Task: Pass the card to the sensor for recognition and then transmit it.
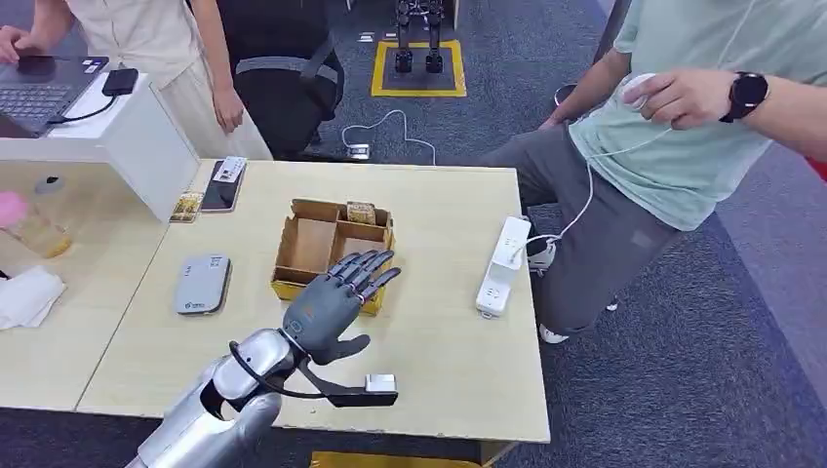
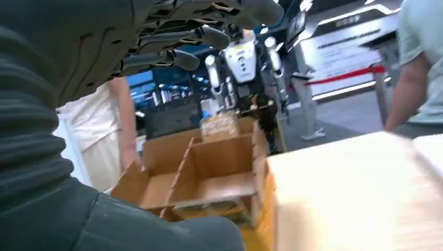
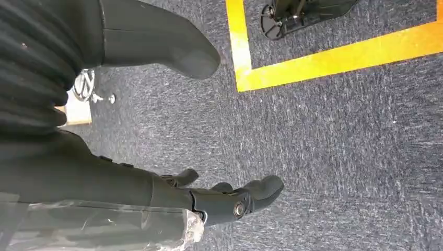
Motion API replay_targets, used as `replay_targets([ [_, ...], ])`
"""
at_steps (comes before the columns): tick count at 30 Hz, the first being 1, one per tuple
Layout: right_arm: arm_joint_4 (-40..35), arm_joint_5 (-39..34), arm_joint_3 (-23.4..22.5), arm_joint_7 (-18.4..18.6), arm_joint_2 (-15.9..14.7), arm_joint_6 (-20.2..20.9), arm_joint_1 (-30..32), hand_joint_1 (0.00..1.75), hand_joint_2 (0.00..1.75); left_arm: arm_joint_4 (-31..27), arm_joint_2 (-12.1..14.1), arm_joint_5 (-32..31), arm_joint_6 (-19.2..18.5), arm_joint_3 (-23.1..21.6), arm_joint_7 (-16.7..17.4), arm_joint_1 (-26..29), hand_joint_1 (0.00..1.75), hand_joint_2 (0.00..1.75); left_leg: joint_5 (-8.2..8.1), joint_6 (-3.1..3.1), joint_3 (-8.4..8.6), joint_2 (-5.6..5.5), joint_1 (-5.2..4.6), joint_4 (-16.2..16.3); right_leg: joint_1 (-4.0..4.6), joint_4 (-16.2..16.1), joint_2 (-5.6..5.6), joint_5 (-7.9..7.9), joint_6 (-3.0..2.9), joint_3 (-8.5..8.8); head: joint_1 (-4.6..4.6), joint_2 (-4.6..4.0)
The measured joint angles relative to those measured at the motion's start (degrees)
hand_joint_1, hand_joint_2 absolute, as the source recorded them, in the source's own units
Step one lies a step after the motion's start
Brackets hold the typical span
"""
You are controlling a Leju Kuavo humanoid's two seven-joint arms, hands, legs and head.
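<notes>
Card [image 1: 361, 213] stands on edge in the far compartment of the cardboard box [image 1: 293, 261], easy to pinch from above.
My left hand [image 1: 336, 297] hovers over the box with its fingers [image 1: 375, 268] spread and empty; my right hand [image 3: 172, 196] hangs loose above the carpet, holding nothing.

Brown box [image 1: 332, 252], grey sensor [image 1: 203, 284]

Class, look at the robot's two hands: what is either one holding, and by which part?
Nothing. The left hand hovers with fingers spread over the cardboard box; the right hand hangs open above the carpet.
</notes>
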Motion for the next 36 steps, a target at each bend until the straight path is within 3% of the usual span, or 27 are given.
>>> replay_targets([
  [7, -0.26, 0.39, -0.13, -0.15, 0.46, 0.02, -0.01, 0.00, 1.75, -0.02, -6.57, -10.15, 0.65, 4.78, 2.79, 1.13, 0.00, 1.75, 0.01, -0.01, -0.01, -0.01, 0.04, -0.02, 0.03, 0.02, -0.02, -0.01, 0.00, -0.01, 0.00, 0.00],
  [14, -0.50, 1.18, -0.13, -0.68, 0.74, 0.00, 0.00, 0.00, 1.75, 0.24, -8.78, -15.36, 0.79, 10.55, 5.88, 0.99, 0.00, 1.75, 0.02, -0.01, 0.00, 0.01, 0.04, -0.02, 0.03, 0.02, -0.02, -0.01, 0.00, -0.01, 0.00, 0.00],
  [18, -0.59, 1.55, -0.13, -0.87, 0.87, 0.02, -0.02, 0.00, 1.75, 0.76, -8.43, -15.62, 0.85, 11.17, 9.19, 0.43, 0.00, 1.75, 0.02, -0.01, -0.01, 0.01, 0.04, -0.02, 0.03, 0.03, -0.02, -0.01, 0.00, -0.01, 0.02, 0.00],
  [22, -0.59, 2.08, -0.13, -1.09, 0.96, 0.04, 0.00, 0.00, 1.75, 2.08, -6.35, -15.80, 0.90, 11.01, 15.26, -0.89, 0.00, 1.75, 0.02, -0.02, 0.00, 0.03, 0.04, -0.02, 0.03, 0.02, 0.00, 0.00, 0.00, -0.02, 0.02, 0.00],
  [30, -0.59, 2.69, -0.13, -1.46, 0.98, 0.07, -0.02, 0.00, 1.75, 5.29, -2.92, -15.80, 0.92, 9.81, 18.58, -2.78, 0.00, 1.75, 0.03, -0.02, 0.00, 0.03, 0.04, -0.02, 0.03, 0.03, 0.00, 0.00, 0.00, -0.03, 0.02, 0.00],
  [33, -0.61, 3.06, -0.13, -1.55, 0.98, 0.11, -0.04, 0.00, 1.75, 6.84, -0.98, -15.80, 0.90, 7.21, 21.68, -3.94, 0.00, 1.75, 0.03, -0.02, 0.00, 0.02, 0.04, -0.02, 0.03, 0.03, -0.01, -0.01, 0.00, -0.02, 0.02, 0.00],
  [36, -0.61, 3.08, -0.13, -1.79, 0.98, 0.18, -0.04, 0.00, 1.75, 8.44, 0.99, -15.80, 1.03, 4.28, 22.47, -4.91, 0.00, 1.75, 0.03, -0.02, 0.00, 0.03, 0.04, -0.02, 0.03, 0.03, -0.01, -0.01, 0.00, -0.03, 0.00, 0.00],
])
